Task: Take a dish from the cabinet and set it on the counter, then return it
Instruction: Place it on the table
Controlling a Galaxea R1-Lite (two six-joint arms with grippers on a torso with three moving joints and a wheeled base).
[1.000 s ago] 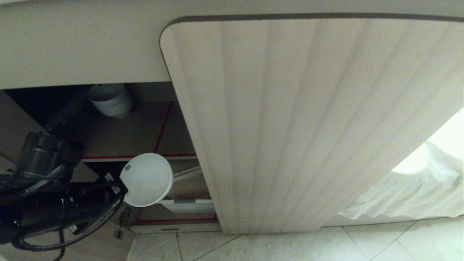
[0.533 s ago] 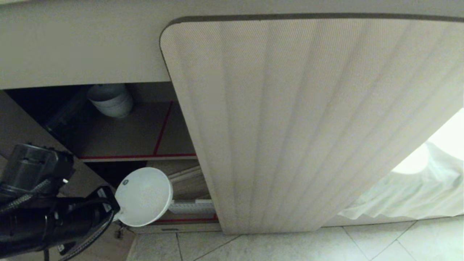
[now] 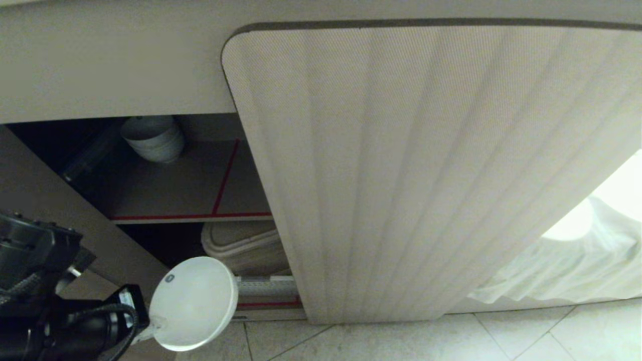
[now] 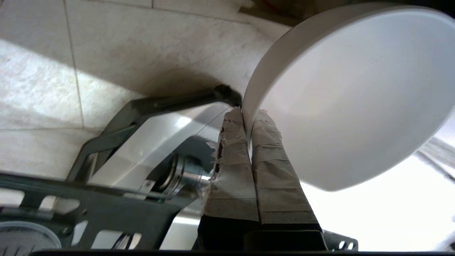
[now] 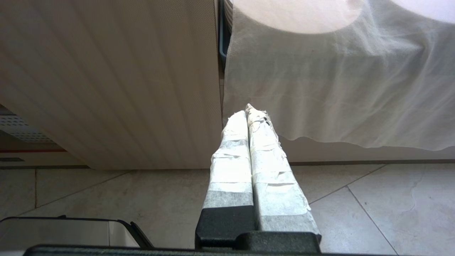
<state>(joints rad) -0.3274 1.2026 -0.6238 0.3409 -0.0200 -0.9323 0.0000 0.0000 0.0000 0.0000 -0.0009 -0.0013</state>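
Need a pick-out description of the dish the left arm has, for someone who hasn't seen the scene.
Start at the open beige fluted cabinet. In front of its lowest shelf, the left hand grips a small plain white round bowl by the rim. Unlike the nested white bowls on the upper shelf, it is single and in the air.

Dish (image 3: 193, 302): plain white, small grey mark near rim.
Cabinet door (image 3: 426, 170): pale beige, vertical fluting, fine woven-looking texture, dark grey-brown band along top edge.
Cabinet shelf (image 3: 175, 190): brown, red tape along front edge and in one line running front to back.
Stacked bowls (image 3: 153, 138) at shelf's back edge: white.
Left gripper (image 4: 249, 122): black body, fingers wrapped in off-white tape.
Right gripper (image 5: 247, 115): same black body, same off-white tape.
Floor (image 3: 451, 341): pale cream tiles, faint marbling, thin grey grout lines.
Cloth (image 5: 337, 81): white, creased.
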